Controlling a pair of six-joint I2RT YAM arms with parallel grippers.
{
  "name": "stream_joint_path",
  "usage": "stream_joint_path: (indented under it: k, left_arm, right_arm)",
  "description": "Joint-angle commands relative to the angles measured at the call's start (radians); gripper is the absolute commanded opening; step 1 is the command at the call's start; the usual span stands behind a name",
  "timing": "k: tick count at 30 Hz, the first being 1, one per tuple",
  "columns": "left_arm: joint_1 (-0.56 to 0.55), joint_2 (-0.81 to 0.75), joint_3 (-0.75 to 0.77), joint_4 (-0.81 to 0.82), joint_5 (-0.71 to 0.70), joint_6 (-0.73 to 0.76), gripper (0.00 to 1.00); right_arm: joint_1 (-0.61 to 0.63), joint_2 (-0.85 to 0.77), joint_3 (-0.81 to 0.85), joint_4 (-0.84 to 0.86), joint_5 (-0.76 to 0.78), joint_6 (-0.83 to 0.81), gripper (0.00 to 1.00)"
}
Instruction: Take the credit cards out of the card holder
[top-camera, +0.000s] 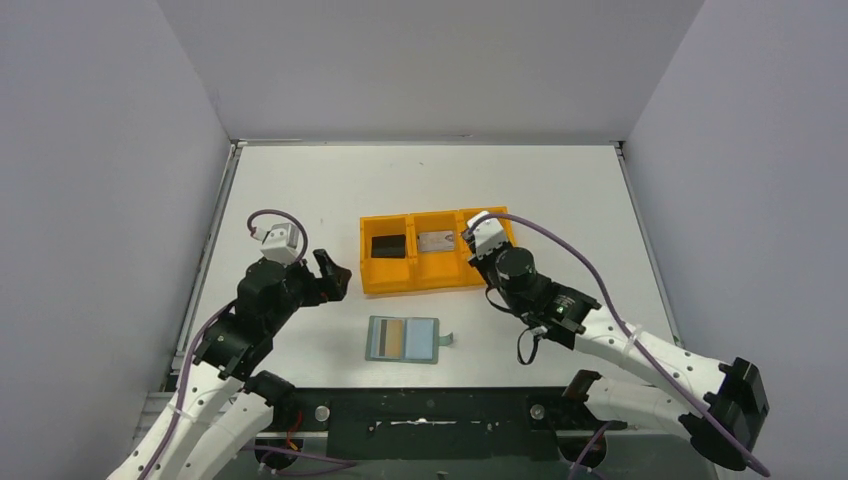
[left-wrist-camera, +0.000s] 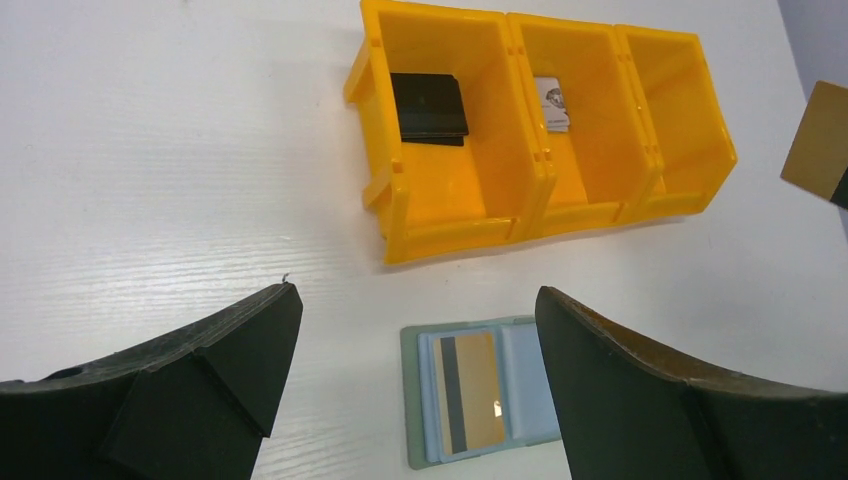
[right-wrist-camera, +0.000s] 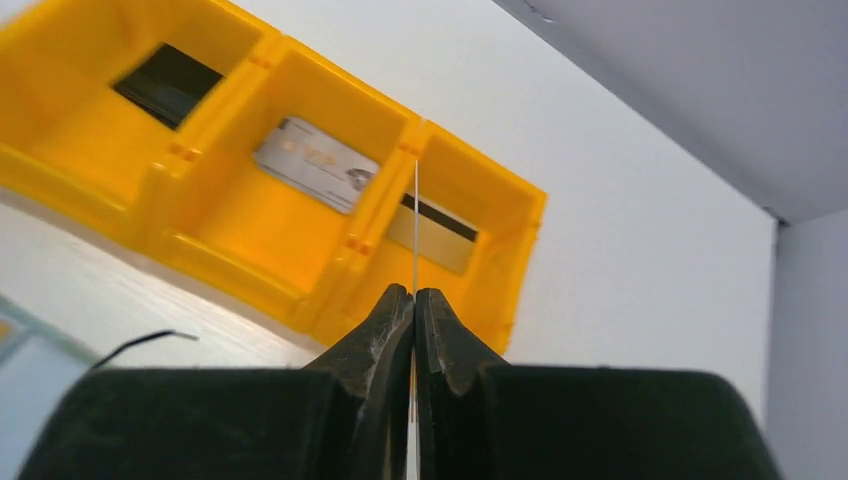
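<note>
The right gripper (right-wrist-camera: 414, 298) is pinched tight on a tan card (left-wrist-camera: 818, 140), holding it on edge above the right compartment of the orange tray (top-camera: 420, 285). A black card (top-camera: 388, 245) lies in the tray's left compartment and a silvery card (top-camera: 434, 241) in the middle one. The card holder (top-camera: 425, 340) lies open just in front of the tray, well apart from that hand. A striped tan card (top-camera: 395, 339) rests on its pale blue inside. The left gripper (left-wrist-camera: 417, 295) hovers off the tray's front left corner, fingers spread wide, and its wrist view shows the card holder between them.
</note>
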Motion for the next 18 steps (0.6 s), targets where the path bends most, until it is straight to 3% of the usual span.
stream_joint_path:
  k: [1,7,18]
  left_arm:
    - [0.003,0.014,0.026,0.015,-0.025,0.053,0.89]
    - [0.008,0.005,0.026,0.010,-0.032,0.052,0.89]
    - [0.018,-0.015,0.006,0.014,-0.035,0.054,0.89]
  right_arm:
    - [-0.138,0.068,0.087,-0.073,-0.122,-0.391,0.00]
    - [-0.324,0.195,0.157,-0.136,-0.427,-0.524,0.00]
    - [-0.350,0.339,0.175,-0.078,-0.496,-0.449,0.00]
